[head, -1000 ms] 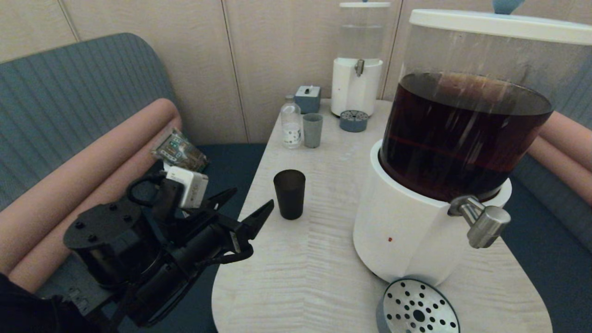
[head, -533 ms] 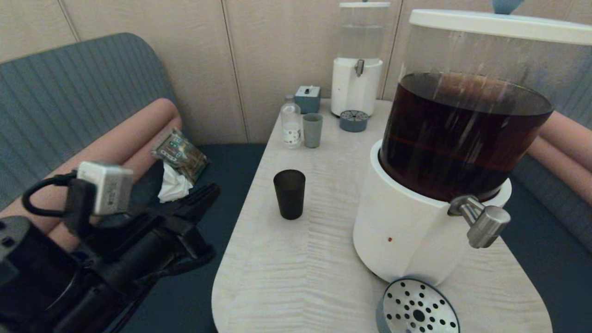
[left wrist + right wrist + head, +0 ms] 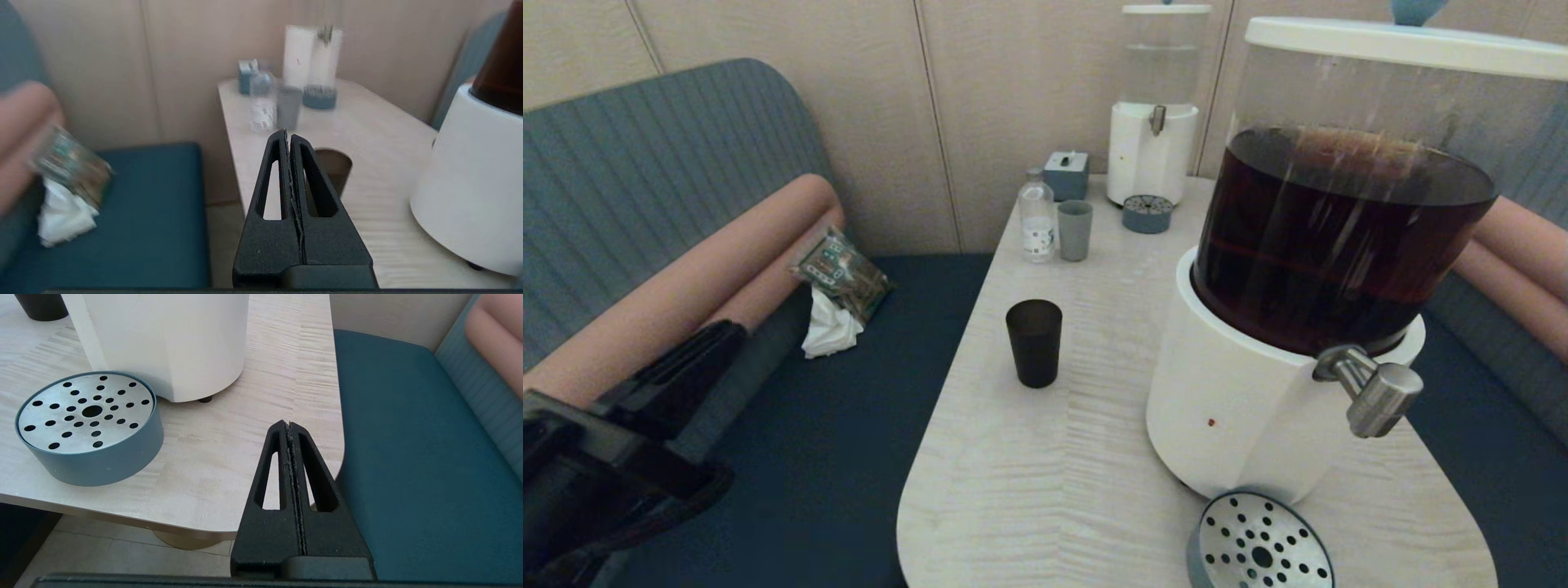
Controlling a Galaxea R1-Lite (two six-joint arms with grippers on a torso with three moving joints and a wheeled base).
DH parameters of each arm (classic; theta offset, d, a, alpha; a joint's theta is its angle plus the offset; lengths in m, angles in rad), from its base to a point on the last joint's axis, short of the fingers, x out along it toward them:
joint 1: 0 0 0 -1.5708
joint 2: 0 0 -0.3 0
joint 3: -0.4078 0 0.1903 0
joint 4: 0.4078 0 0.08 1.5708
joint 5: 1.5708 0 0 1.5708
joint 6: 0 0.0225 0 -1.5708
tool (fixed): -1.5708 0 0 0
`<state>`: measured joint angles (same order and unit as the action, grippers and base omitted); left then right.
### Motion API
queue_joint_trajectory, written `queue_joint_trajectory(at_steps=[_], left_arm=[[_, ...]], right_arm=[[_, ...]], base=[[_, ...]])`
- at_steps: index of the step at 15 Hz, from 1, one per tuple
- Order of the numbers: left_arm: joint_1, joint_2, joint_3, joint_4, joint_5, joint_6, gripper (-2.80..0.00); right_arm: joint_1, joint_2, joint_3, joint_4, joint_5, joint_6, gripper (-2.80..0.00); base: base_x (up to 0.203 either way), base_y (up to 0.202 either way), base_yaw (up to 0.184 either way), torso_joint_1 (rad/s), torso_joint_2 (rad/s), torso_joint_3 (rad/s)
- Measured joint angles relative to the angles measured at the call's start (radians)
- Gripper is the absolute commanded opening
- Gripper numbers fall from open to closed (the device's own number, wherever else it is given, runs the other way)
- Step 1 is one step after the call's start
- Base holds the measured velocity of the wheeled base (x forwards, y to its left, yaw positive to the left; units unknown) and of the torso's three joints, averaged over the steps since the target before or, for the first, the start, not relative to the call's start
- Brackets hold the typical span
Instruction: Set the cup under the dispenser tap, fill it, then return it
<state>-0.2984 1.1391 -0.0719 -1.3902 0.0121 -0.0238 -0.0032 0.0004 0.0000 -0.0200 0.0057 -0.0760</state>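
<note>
The black cup (image 3: 1034, 343) stands upright on the pale table (image 3: 1045, 490), left of the big dispenser's white base (image 3: 1233, 408). The steel dispenser tap (image 3: 1372, 392) juts out over the round perforated drip tray (image 3: 1262, 547), with nothing beneath it. My left gripper (image 3: 723, 333) hangs high over the bench, well left of the table, shut and empty. Its wrist view shows the shut fingers (image 3: 288, 132) with the cup (image 3: 337, 165) partly behind them. My right gripper (image 3: 288, 424) is shut and empty by the table's near right corner, beside the drip tray (image 3: 88, 424).
At the back of the table stand a pale grey-green tumbler (image 3: 1075, 230), a small bottle (image 3: 1037, 220), a grey box (image 3: 1067, 174), and a smaller clear-liquid dispenser (image 3: 1153, 122) with its own tray (image 3: 1147, 214). A snack packet (image 3: 840, 269) and tissue (image 3: 829, 331) lie on the left bench.
My left arm has drawn back up and to the left, away from the cup. Its fingers were open a second ago and are shut now. The cup has not moved.
</note>
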Motion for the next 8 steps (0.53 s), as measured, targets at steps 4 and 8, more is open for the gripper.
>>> queue_joint_trajectory(at_steps=[4, 8], left_arm=[[0.106, -0.184, 0.06, 0.012, -0.049, 0.001, -2.8], [0.208, -0.406, 0.07, 0.008, -0.108, -0.001, -2.8]], right_arm=[[0.0, 0.0, 0.0, 0.0, -0.001, 0.0, -2.8], [0.0, 0.0, 0.0, 0.0, 0.0, 0.0, -2.8]], base=[[0.0, 0.0, 0.0, 0.0, 0.0, 0.0], [0.0, 0.0, 0.0, 0.0, 0.0, 0.0]])
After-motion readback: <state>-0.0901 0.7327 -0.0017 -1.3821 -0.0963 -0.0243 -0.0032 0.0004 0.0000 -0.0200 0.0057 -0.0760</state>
